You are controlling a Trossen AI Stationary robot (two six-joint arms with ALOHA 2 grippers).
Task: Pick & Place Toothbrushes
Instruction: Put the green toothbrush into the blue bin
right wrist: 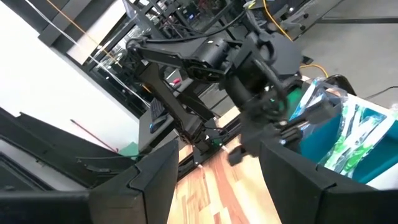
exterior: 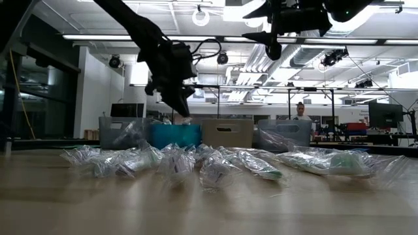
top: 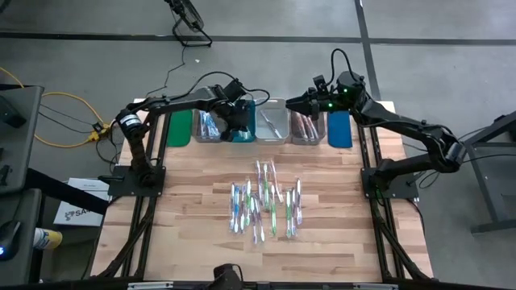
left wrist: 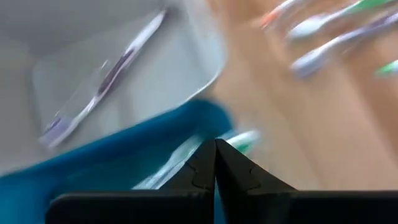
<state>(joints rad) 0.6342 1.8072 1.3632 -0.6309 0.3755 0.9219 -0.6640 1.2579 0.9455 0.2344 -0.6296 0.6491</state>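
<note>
Several toothbrushes [top: 264, 205] in clear wrappers lie in a loose heap mid-table, seen as crinkled packets [exterior: 215, 163] in the low view. My left gripper [top: 239, 121] hangs shut over the teal bin [top: 242, 133] in the bin row at the far edge. Its wrist view shows the shut fingertips [left wrist: 216, 148] above the teal bin's rim [left wrist: 124, 168], with a green toothbrush [left wrist: 239, 140] lying inside. A purple toothbrush [left wrist: 106, 78] lies in the clear bin beside it. My right gripper [top: 302, 103] is open, raised above the grey bin [top: 306, 129].
Four bins stand in a row along the far edge: grey [top: 210, 126], teal, clear [top: 274, 122] and grey. Bare wood lies between the heap and the bins and toward the near edge. A person [exterior: 300, 112] stands far behind the table.
</note>
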